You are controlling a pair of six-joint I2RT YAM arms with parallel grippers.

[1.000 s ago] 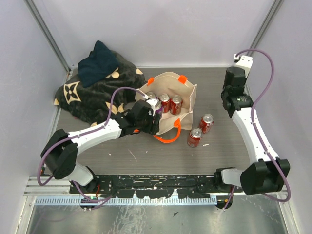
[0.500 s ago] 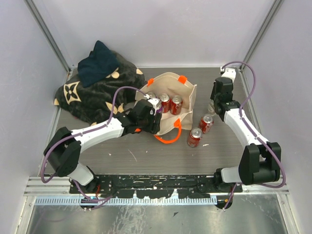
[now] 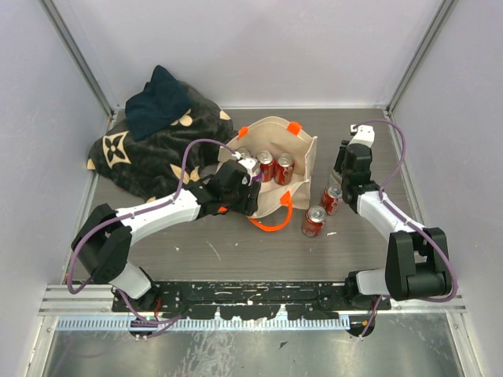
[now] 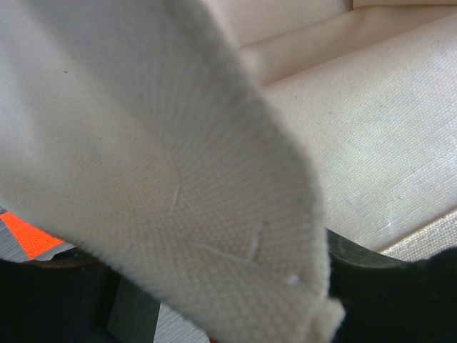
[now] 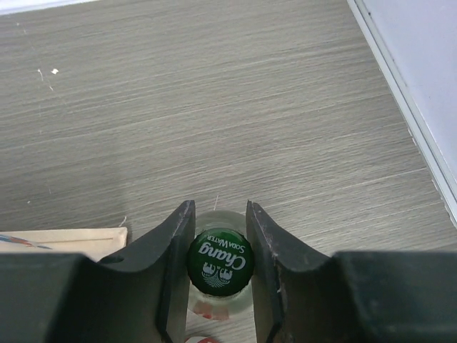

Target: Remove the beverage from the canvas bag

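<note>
The beige canvas bag (image 3: 302, 161) with orange handles (image 3: 271, 221) stands open mid-table, with several cans (image 3: 266, 165) inside. My left gripper (image 3: 248, 185) is at the bag's near-left rim; in the left wrist view canvas (image 4: 178, 143) fills the frame and runs between the jaws of this gripper (image 4: 228, 307), which is part open. My right gripper (image 3: 343, 174) is to the right of the bag. In the right wrist view this gripper (image 5: 220, 236) is shut on a clear glass bottle with a green cap (image 5: 220, 261), upright over the table.
Two red cans (image 3: 333, 198) (image 3: 314, 221) stand on the table right of the bag, just beside the right gripper. A dark floral blanket (image 3: 149, 157) with a navy cloth (image 3: 157, 102) lies at the back left. The enclosure wall (image 5: 414, 86) runs close on the right.
My right arm has swung from the back right corner leftward, toward the bag and the two loose cans. The left arm and the bag have not moved.
</note>
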